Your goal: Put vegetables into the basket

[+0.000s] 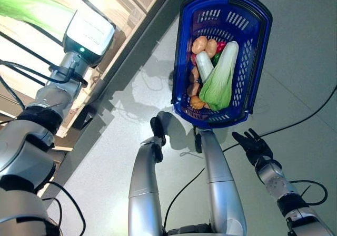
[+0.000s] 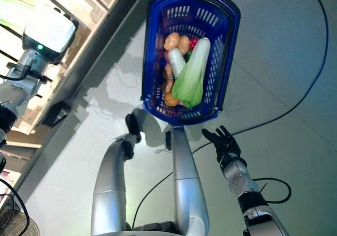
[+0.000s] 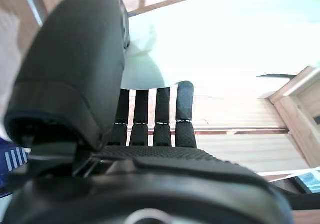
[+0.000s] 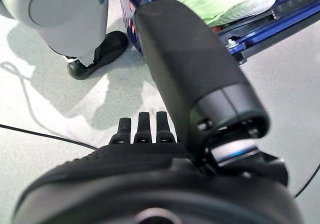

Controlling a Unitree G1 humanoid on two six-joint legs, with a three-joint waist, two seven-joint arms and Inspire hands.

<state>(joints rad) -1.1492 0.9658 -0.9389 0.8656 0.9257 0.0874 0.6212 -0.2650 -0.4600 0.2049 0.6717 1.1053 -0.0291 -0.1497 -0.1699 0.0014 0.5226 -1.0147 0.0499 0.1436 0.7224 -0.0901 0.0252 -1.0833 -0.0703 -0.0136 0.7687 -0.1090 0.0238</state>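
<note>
A pale green leafy cabbage with a white stalk (image 1: 220, 78) lies lengthwise in the blue plastic shopping basket with slotted walls and a dark handle (image 1: 258, 62), which stands on the grey floor (image 1: 295, 67). Beside the cabbage in the basket lies a white radish (image 1: 204, 65), with two tan potatoes (image 1: 204, 46) at the far end, a small red vegetable (image 1: 220, 46) next to them, and more brownish and orange pieces (image 1: 195, 94) along the wall on the robot's left side. The right hand (image 1: 253, 142) hangs over the floor near the basket's near end, apart from it, its fingers straight and spread, holding nothing. The left hand (image 3: 155, 116) is raised at the light wooden shelf unit (image 1: 118, 7) to the left of the basket; its wrist view shows the fingers (image 3: 162, 115) extended in a row with the white stalk of a cabbage between them and the thumb. Long green leaves (image 1: 26, 7) lie on the shelf beyond that arm.
</note>
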